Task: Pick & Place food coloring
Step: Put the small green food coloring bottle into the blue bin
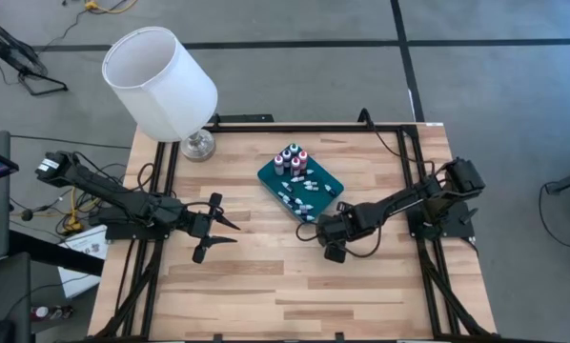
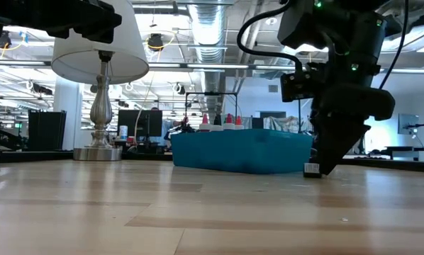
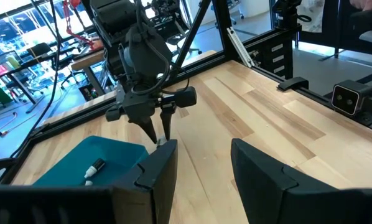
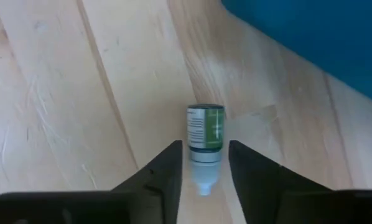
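A small food coloring bottle [image 4: 205,134] with a green label and a whitish cap lies on its side on the wood, just off the near corner of the teal tray [image 1: 329,183]. My right gripper [image 4: 204,163] points steeply down over it. Its fingers stand close on either side of the cap end, and a sliver of wood shows on each side. The low view shows the bottle [image 2: 311,168] on the table under the fingertips. More bottles stand [image 1: 291,159] and lie [image 1: 299,198] in the tray. My left gripper [image 1: 218,229] waits open above the table's left half.
A lamp with a white shade [image 1: 161,81] stands at the far left corner on a metal foot [image 1: 197,145]. Black frame rails [image 1: 166,162] run along the table's left, right and far edges. Bare wood lies between the two arms and toward the near edge.
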{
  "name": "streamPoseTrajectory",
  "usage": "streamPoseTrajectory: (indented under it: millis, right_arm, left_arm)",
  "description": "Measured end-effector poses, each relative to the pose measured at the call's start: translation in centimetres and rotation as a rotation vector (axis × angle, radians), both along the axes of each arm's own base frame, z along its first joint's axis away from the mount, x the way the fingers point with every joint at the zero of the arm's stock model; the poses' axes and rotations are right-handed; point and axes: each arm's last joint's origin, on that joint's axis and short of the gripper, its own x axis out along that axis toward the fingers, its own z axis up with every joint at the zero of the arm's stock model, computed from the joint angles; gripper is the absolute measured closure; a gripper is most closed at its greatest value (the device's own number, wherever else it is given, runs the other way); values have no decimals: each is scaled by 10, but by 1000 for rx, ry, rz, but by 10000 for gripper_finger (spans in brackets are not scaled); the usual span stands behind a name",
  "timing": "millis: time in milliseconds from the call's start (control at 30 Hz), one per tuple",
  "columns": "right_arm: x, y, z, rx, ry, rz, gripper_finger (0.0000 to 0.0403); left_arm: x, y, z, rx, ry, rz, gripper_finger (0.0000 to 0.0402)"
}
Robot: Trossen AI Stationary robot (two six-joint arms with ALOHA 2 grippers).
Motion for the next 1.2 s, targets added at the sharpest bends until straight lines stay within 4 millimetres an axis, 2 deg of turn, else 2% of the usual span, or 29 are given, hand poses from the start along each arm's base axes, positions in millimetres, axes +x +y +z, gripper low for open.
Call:
streamPoseTrajectory:
  millis: [200, 500, 867, 1200]
  right_arm:
    - [0, 0, 0, 11, -7, -36, 310]
    - [3, 1, 1, 25, -40, -49, 310]
    - [7, 2, -21, 30, 42, -46, 310]
    - [3, 12, -11, -15, -26, -9, 323]
  left_arm:
    - [0, 0, 0, 0, 0, 0, 256]
    - [0, 0, 0, 0, 0, 0, 256]
    - [0, 0, 0, 0, 0, 0, 256]
    - [0, 0, 0, 0, 0, 0, 256]
